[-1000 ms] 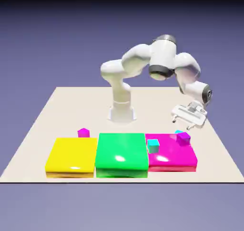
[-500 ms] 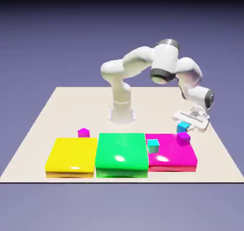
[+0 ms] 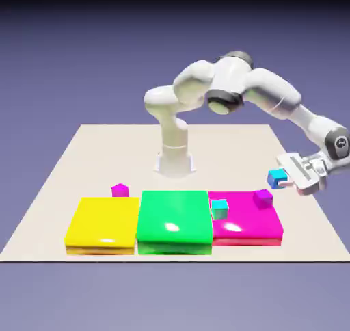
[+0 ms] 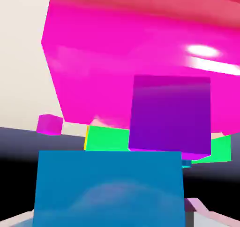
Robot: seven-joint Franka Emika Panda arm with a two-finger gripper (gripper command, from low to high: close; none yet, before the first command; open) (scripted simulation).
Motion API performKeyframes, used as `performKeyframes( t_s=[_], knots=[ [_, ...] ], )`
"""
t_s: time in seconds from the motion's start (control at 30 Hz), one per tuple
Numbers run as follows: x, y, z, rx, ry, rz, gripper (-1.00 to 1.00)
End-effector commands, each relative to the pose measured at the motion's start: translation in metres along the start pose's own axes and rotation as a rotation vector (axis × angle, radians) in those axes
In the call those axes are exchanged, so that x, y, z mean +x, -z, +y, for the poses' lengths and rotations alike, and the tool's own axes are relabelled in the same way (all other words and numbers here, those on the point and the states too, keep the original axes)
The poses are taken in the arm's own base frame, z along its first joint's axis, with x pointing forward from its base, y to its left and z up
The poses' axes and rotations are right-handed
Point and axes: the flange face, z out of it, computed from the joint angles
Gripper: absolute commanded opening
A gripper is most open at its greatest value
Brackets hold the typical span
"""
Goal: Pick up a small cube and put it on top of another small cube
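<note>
Blue-sided small cube [image 3: 276, 179] is clamped in your gripper [image 3: 290, 176], lifted clear of the table [image 3: 82, 159] beside the magenta slab [image 3: 246, 223]. Transport step, by my reading. Next: carry it over the purple cube [image 3: 262, 198], square up, lower before releasing.

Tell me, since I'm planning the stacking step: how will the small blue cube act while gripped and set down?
The small cube looks rigid: its faces stay flat while the hand pinches it. Flat sides suggest it will sit rather than roll. Being tiny, it may tip off the purple cube if placed off-centre.
</note>
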Motion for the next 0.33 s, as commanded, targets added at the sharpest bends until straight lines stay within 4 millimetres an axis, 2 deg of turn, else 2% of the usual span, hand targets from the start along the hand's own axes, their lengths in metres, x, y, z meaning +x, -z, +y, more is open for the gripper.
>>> performKeyframes(
  t_s=[0.0,0.03,0.17,0.2,0.23,0.27,0.3],
  knots=[
    [-0.007,0.009,-0.003,-0.020,-0.021,0.038,-1.00],
    [-0.007,0.009,-0.003,-0.020,-0.021,0.038,-1.00],
    [0.008,-0.039,-0.013,-0.021,-0.021,0.038,-1.00],
    [0.009,-0.045,-0.015,-0.020,-0.021,0.038,-1.00],
    [0.009,-0.045,-0.015,-0.020,-0.021,0.038,1.00],
    [0.009,-0.045,-0.015,-0.020,-0.021,0.038,1.00],
    [0.006,-0.033,-0.012,-0.021,-0.022,0.038,1.00]
  ],
)
